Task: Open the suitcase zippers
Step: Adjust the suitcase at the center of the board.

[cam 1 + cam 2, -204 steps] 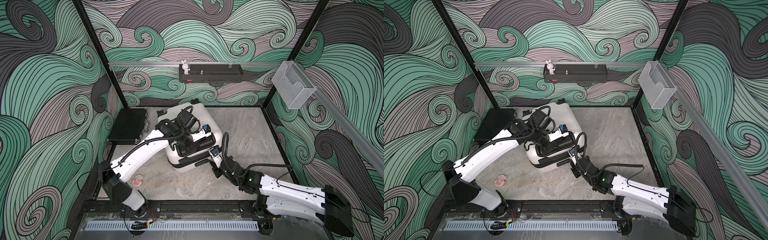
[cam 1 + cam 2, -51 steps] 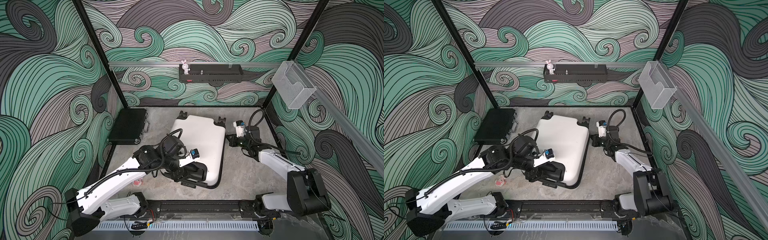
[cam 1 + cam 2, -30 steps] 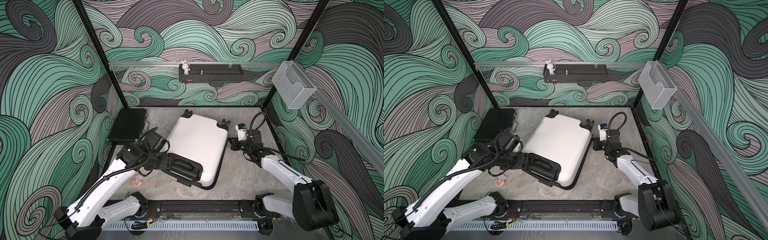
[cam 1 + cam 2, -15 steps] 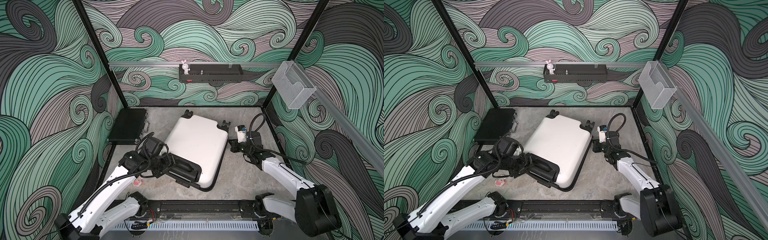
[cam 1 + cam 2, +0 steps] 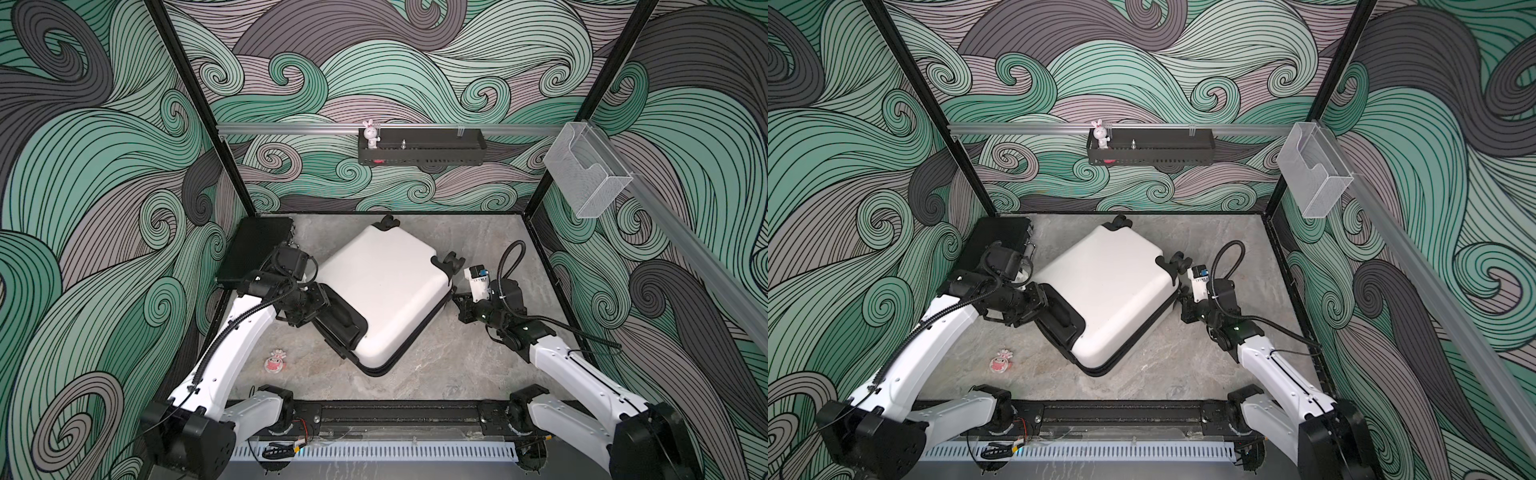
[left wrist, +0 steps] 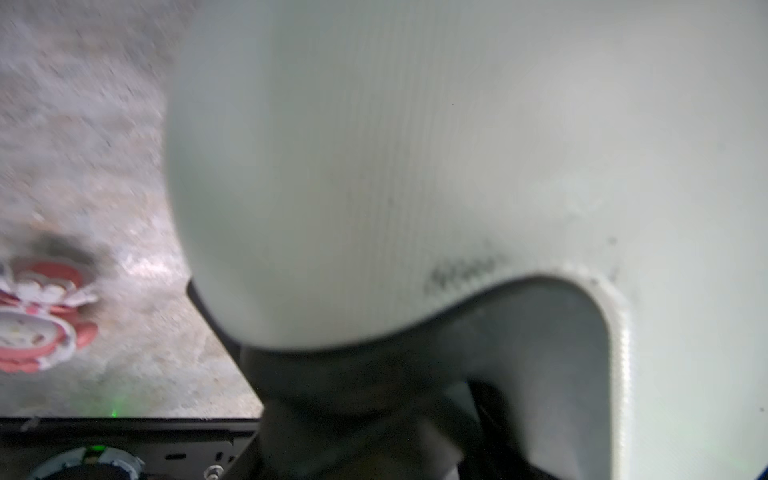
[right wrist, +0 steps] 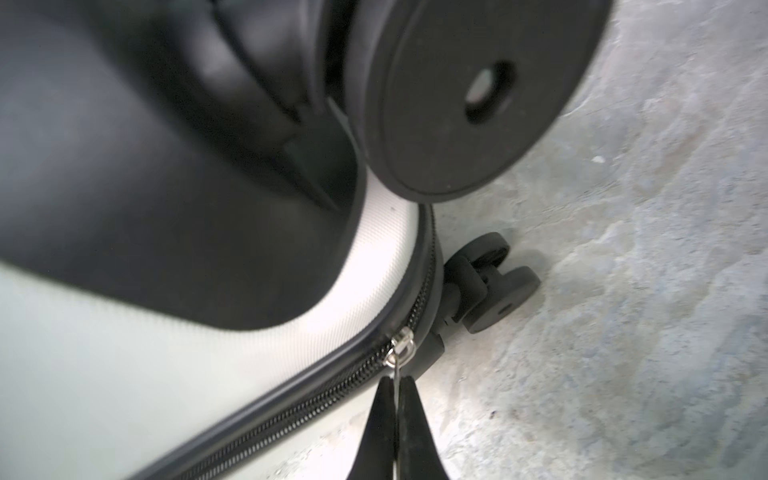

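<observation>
Green and grey wave-patterned walls close in a grey stone-look table [image 5: 478, 365].

My left arm reaches in from the near left corner, bent at the elbow. It sets my left tool [image 5: 319, 302] against the black handle recess [image 5: 343, 324] at the suitcase's near left end. That wrist's view is filled with blurred white shell and the recess edge, but this tool is partly open. My right arm comes in low from the near right. My right tool [image 7: 399, 386] is pinched together on the thin metal zipper pull [image 7: 400, 349], just beside a corner with wheels [image 7: 490, 286].

The suitcase [image 5: 386, 286] lies flat mid-table, turned on a diagonal, its white shell up and its wheels toward the back wall and the right side. The zippers [image 7: 291, 411] run as a black band round the seam, their teeth plain along the edge leading to the pull.

A black briefcase [image 5: 253, 249] sits in the back left corner, just behind my left wrist. A small pink and white sticker [image 5: 276, 360] lies near my left forearm. On the back wall hangs a black shelf [image 5: 419, 147] with a white rabbit figure [image 5: 371, 133]. A white wire-mesh bin [image 5: 586, 174] hangs on the right wall.
</observation>
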Motion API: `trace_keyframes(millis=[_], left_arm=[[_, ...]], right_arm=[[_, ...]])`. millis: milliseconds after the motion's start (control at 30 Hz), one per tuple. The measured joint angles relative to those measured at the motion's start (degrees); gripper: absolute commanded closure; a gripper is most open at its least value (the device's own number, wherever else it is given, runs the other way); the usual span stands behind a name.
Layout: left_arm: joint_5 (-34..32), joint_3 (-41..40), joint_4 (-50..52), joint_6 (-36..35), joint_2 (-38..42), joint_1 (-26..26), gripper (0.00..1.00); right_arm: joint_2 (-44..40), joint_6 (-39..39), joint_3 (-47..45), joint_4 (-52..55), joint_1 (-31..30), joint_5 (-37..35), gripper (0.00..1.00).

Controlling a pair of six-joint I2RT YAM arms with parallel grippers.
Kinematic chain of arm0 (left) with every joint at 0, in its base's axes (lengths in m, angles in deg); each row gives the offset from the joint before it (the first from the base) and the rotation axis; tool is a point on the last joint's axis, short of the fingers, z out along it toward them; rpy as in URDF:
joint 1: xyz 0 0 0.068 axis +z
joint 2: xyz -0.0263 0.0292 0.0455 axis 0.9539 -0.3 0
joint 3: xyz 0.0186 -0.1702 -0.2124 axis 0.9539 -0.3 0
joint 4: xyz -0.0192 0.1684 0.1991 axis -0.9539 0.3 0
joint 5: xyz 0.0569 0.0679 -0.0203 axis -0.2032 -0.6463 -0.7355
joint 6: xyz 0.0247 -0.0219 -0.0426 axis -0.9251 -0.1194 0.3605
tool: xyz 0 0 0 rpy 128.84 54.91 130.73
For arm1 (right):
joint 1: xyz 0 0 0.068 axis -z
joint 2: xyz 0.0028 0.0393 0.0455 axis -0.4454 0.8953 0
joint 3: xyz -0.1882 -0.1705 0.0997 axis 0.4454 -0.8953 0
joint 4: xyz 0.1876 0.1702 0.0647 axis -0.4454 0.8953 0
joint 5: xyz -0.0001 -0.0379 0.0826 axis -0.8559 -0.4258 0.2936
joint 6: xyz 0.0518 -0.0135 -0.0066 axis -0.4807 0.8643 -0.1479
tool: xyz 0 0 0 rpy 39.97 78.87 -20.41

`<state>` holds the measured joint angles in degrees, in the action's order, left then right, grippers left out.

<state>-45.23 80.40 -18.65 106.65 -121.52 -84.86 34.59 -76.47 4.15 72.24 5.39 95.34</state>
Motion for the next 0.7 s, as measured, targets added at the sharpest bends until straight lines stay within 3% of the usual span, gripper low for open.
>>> trace_keyframes(millis=[267,533,700], left_arm=[[-0.26,7.63,2.12,-7.28,-8.24,2.69,0.36],[6.16,-1.95,0.13,-3.74,1.66,2.67,0.35],[7.78,-5.42,-2.32,-0.68,2.91,2.67,0.39]], right_arm=[[-1.64,-1.99,-0.96,0.46,-2.19,1.51,1.00],[-1.49,-2.01,-0.96,0.66,-2.21,1.81,1.00],[-1.46,-1.97,-1.40,0.70,-2.21,1.88,1.00]])
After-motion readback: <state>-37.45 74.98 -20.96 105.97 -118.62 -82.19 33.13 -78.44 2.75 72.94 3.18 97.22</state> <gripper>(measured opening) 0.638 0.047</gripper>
